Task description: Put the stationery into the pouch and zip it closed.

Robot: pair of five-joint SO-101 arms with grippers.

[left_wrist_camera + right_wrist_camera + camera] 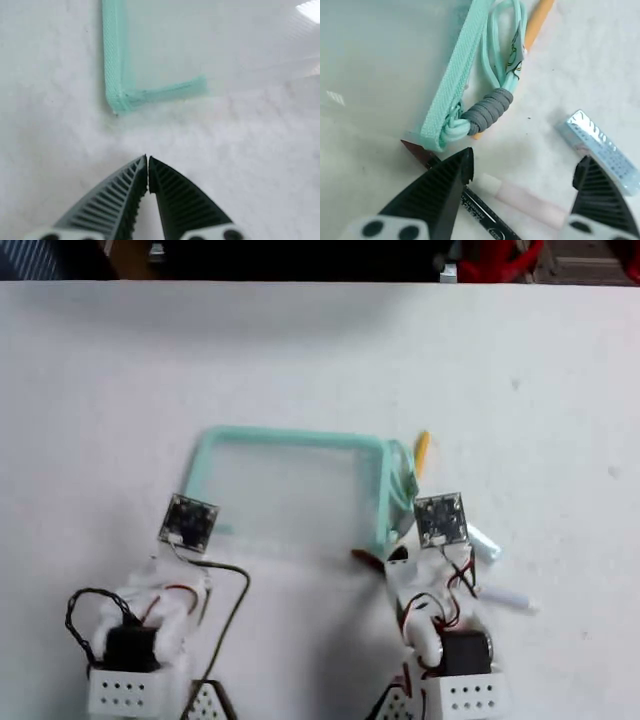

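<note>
left gripper (pixel 148 161): tips together, empty, near pouch (pixel 114 60) corner | right gripper (pixel 525 162): wide apart, perhaps touching pen (pixel 487 217)

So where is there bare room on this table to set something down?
Bare table lies beyond the far edge of the pouch and to its left. Crowded: the pouch's right end, where the orange pencil, dark pen, eraser and pale marker sit around the open right gripper.

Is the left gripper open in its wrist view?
No, the left gripper is shut, its tips touching, just short of the pouch corner.
</note>
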